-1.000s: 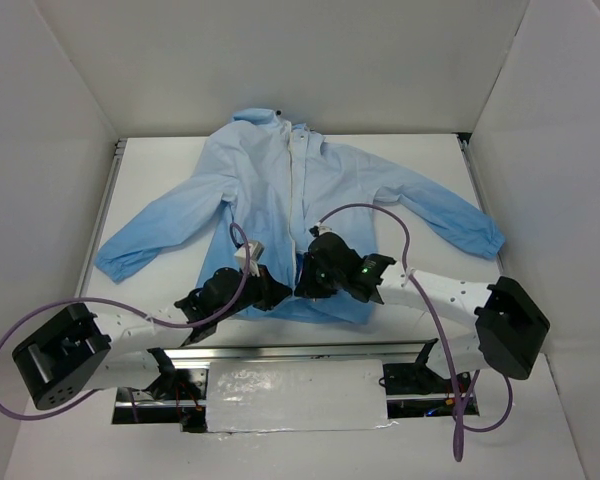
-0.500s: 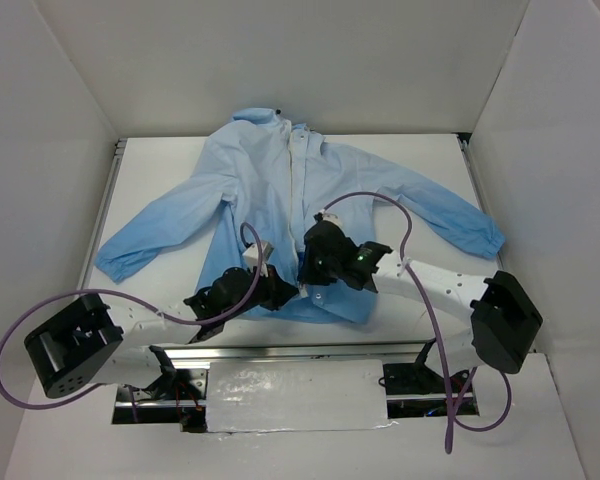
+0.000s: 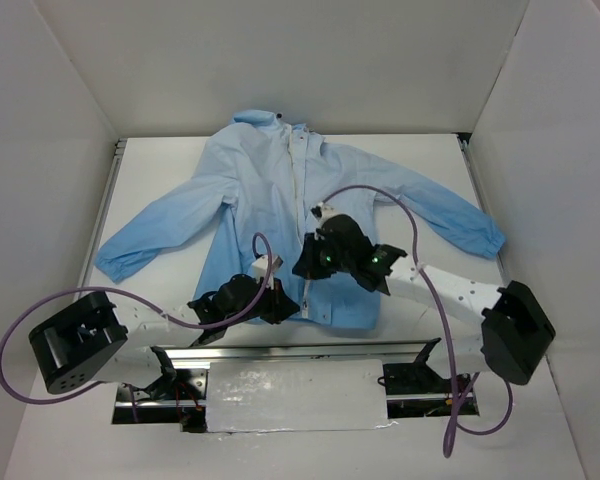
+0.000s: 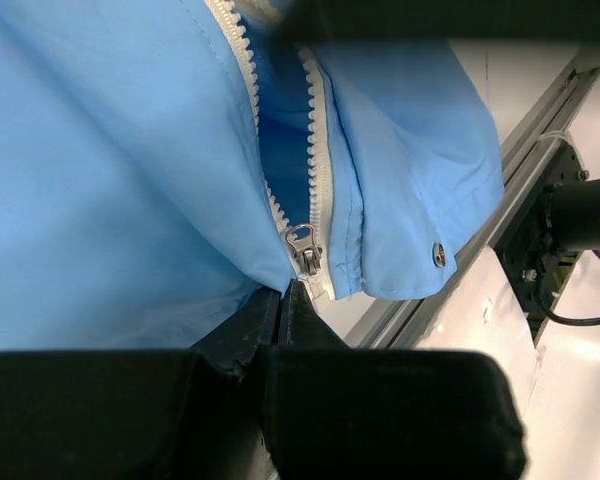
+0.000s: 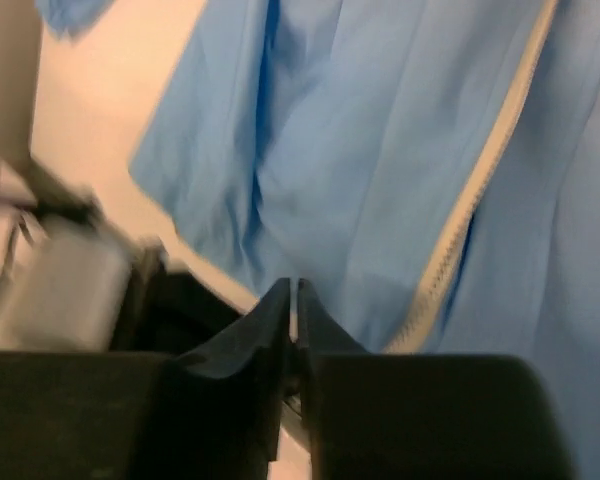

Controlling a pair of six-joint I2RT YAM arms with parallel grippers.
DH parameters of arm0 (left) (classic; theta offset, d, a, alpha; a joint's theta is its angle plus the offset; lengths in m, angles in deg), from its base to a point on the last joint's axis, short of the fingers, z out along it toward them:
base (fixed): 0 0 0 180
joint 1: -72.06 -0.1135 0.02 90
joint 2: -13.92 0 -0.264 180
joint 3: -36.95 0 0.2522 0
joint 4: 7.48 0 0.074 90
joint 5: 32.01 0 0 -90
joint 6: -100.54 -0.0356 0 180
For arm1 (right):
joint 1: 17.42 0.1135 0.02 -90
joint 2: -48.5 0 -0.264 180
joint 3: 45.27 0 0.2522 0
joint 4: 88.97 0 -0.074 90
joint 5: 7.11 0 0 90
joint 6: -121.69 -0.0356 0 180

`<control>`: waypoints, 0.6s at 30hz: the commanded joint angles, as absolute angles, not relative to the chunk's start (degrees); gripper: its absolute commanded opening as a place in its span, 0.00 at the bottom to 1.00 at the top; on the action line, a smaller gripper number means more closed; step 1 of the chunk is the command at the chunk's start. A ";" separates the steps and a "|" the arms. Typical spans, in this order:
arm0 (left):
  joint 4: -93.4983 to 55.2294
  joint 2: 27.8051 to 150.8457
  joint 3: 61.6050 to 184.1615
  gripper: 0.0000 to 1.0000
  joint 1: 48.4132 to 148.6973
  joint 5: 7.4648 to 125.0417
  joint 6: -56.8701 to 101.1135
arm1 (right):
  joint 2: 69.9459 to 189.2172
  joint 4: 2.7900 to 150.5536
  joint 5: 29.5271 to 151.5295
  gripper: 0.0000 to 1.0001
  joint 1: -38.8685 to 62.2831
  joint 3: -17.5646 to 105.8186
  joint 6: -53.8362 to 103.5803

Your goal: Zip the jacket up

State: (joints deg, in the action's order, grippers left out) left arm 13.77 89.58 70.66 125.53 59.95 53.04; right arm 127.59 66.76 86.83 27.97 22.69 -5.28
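Observation:
The light-blue jacket point(image 3: 270, 190) lies spread on the white table, its whitish zipper point(image 3: 302, 180) running down the front centre. In the left wrist view the metal slider point(image 4: 303, 248) sits at the zipper's bottom end, with the teeth parted above it. My left gripper point(image 3: 283, 300) point(image 4: 283, 292) is shut at the jacket's bottom hem, right under the slider, with the hem fabric at its tips. My right gripper point(image 3: 305, 265) point(image 5: 291, 288) is shut with nothing between the fingers. It hovers over the jacket's lower front point(image 5: 380, 150), by the zipper point(image 5: 470, 210).
White walls enclose the table on three sides. A metal rail point(image 3: 280, 352) point(image 4: 520, 200) runs along the near edge just below the hem. A snap button point(image 4: 438, 254) sits on the hem's corner. The left gripper's body shows blurred in the right wrist view point(image 5: 70, 290).
My left gripper has moved down a little and towards the near edge. My right gripper has lifted and swung slightly towards the collar. The lower right panel has shifted right.

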 commanded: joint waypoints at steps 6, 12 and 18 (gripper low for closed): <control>17.08 85.29 71.46 0.00 125.84 61.42 54.13 | 109.16 87.10 108.63 0.42 28.55 0.06 -1.01; 18.48 85.11 71.02 0.00 125.84 62.65 54.31 | 108.17 88.96 107.85 0.46 28.64 -3.74 -0.04; 18.49 83.53 70.49 0.00 125.84 63.18 54.05 | 113.09 88.17 103.38 0.44 28.46 -1.80 0.05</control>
